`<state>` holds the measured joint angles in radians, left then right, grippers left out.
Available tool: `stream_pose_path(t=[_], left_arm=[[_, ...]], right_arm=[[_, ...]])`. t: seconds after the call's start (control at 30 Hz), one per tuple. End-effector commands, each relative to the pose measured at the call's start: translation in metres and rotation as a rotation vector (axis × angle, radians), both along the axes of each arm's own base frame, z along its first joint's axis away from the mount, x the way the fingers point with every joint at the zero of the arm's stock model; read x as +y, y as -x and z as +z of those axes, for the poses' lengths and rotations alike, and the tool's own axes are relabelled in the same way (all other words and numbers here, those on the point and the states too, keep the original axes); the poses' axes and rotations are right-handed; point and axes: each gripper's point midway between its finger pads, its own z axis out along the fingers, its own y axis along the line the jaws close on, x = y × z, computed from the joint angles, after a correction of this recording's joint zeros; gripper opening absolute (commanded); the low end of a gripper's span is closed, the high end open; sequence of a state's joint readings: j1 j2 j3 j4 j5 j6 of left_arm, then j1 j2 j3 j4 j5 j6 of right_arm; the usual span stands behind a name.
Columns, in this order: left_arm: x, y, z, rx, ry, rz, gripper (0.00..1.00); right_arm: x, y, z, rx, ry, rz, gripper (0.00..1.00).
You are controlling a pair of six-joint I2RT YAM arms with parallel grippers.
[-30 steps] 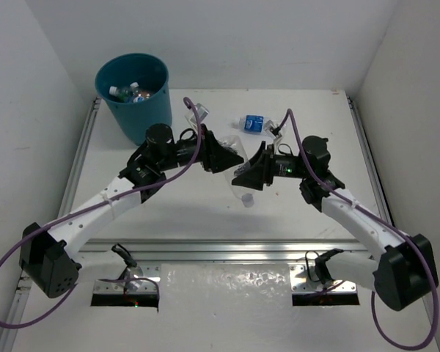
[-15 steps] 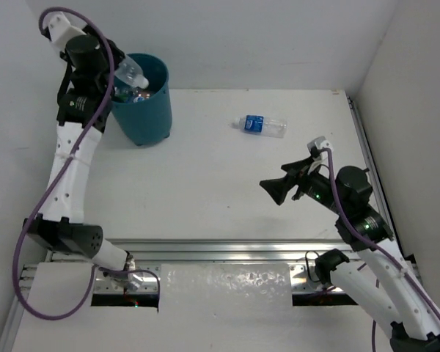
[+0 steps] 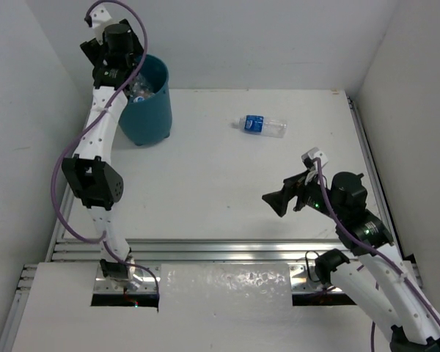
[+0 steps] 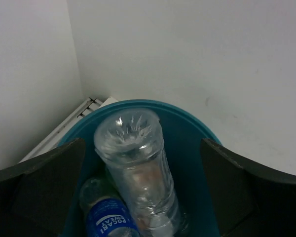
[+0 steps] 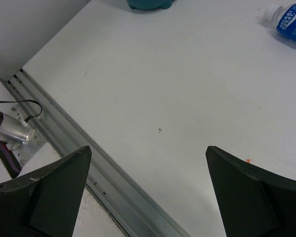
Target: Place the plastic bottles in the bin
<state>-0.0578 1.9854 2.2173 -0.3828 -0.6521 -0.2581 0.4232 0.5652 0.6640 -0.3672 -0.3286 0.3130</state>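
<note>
Bin of teal plastic, round, set at the far left corner of a white table. Left arm raised high and bent over the rim, with the left gripper hung above the opening. Fingers spread wide apart there, touching nothing. Between them, inside the bin, a clear unlabelled bottle, turned base toward the wrist camera and neck downward; could not tell whether resting or in mid-air. Just beside it, lower in the bin, a bottle with a blue label. Out on the table, toward the far middle and well apart from the bin, a second blue-labelled bottle, laid on its side. Right gripper held above bare table at the near right, pointed leftward, fingers parted and gripping nothing.
</note>
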Motion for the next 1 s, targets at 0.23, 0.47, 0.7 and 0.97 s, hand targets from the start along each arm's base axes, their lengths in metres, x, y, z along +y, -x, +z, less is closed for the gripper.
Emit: stream_pose_path(t=[0.23, 0.47, 0.7, 0.97], left_arm=[[-0.009, 0.065, 0.115, -0.196, -0.017, -0.103, 1.00], [-0.066, 0.153, 0.106, -0.176, 0.248, -0.393, 1.00], [-0.129, 0.228, -0.026, 0.010, 0.313, -0.625, 1.00], [-0.117, 0.264, -0.104, 0.151, 0.165, -0.610, 1.00]], right_arm=[[0.011, -0.024, -0.029, 0.098, 0.023, -0.012, 0.99], [-0.003, -0.109, -0.057, 0.043, 0.232, -0.198, 0.99], [-0.017, -0.251, -0.069, -0.066, 0.622, -0.222, 0.99], [-0.015, -0.371, -0.114, -0.056, 0.714, 0.040, 0.98]])
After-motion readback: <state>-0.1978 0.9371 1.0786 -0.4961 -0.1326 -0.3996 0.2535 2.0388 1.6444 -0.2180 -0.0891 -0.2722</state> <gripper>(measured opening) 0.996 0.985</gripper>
